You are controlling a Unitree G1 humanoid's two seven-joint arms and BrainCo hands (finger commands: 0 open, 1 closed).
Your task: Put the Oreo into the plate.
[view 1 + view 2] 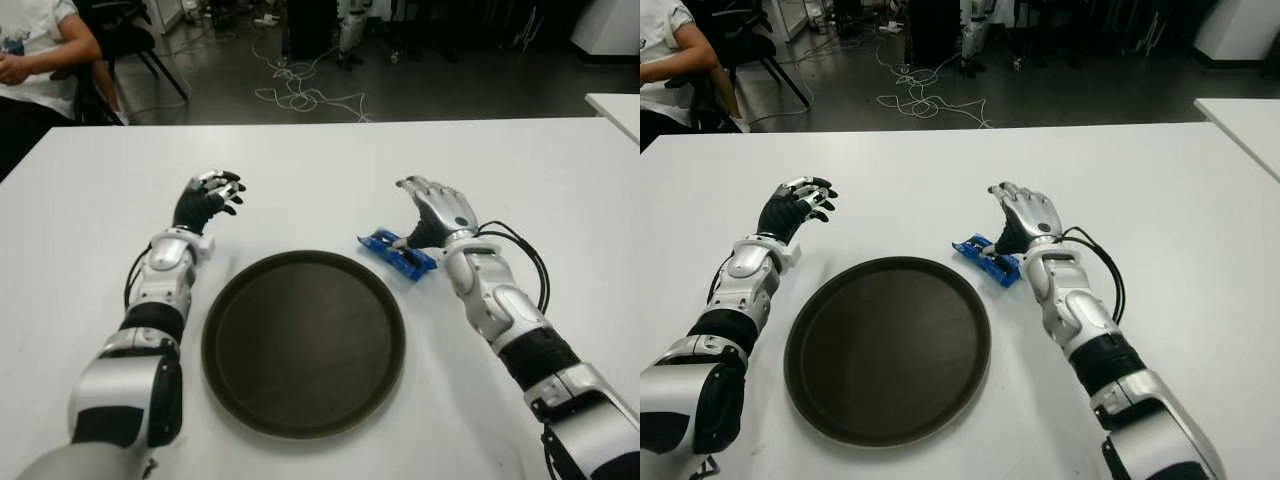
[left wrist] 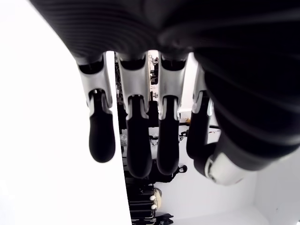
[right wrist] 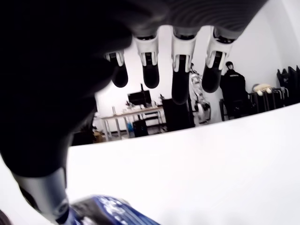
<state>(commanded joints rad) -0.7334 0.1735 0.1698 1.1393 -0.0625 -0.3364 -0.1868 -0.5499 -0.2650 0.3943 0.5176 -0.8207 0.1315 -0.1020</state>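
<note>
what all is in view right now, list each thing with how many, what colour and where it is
Oreo pack: one, blue, on the table just right of the plate, under the right hand's thumb.
Plate: one, dark brown, round, centre of the table, nothing in it.
Table: one, white, under everything.
Cables: a tangle, white, on the floor beyond the table.
Person: one, white shirt, seated at far left.
Left hand: black and silver, left of the plate, open.
Right hand: silver, over the Oreo pack, fingers spread.
</note>
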